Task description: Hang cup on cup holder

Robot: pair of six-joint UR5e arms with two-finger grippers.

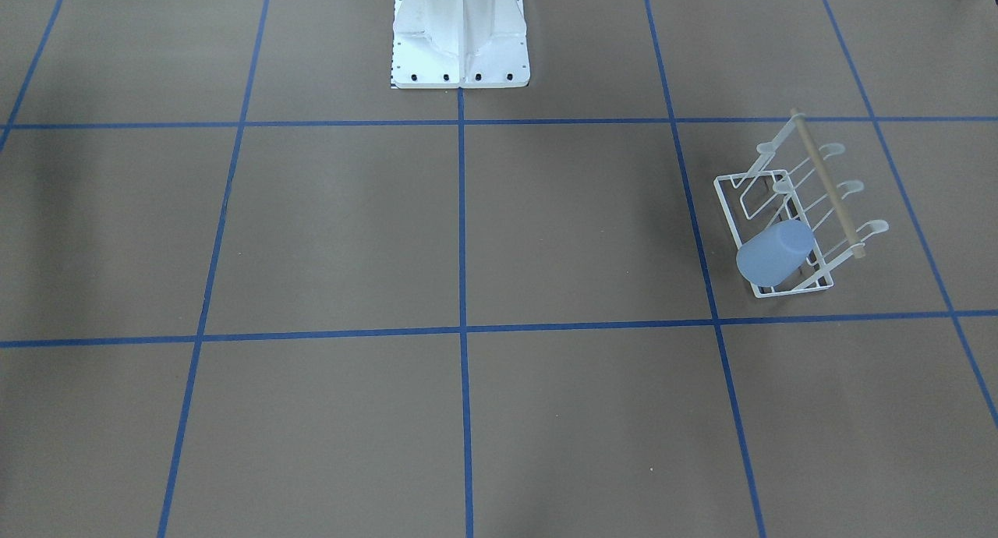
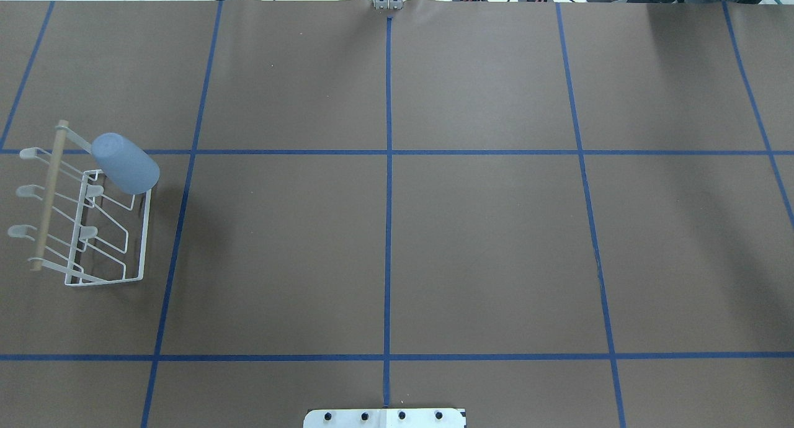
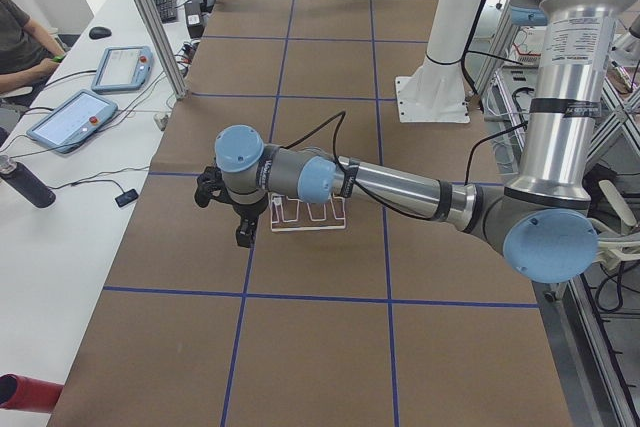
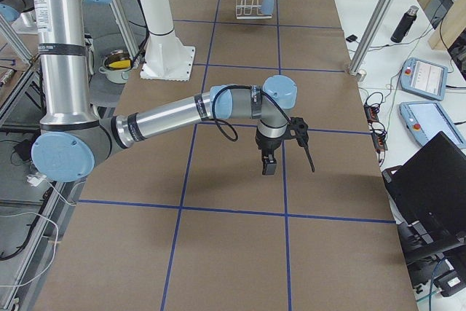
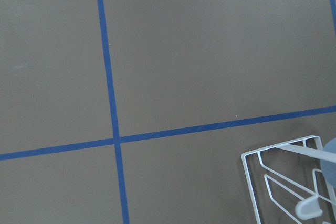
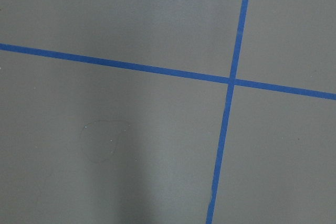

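Showing the cup [image 2: 126, 163] already slung on an end prong of the cup holder [image 2: 146, 236], left edge of the overhead frame, long axis slanting upper left to lower right, touched by neither arm. Places the left gripper [image 3: 243, 237] nearer, hovering just beside it at centre of the left side frame; sets the right gripper [image 4: 269, 167] well apart over the surface. Cannot tell how wide either pair of jaws stands. Suggests a finished hang, only a retreat remaining.

Overhead and front-facing cameras look steeply down on the tabletop [image 2: 484, 242] from opposite edges, sharing the cup holder [image 2: 48, 198] at 9 and 3 o'clock. End cameras look lengthwise; wrist cameras sit close.
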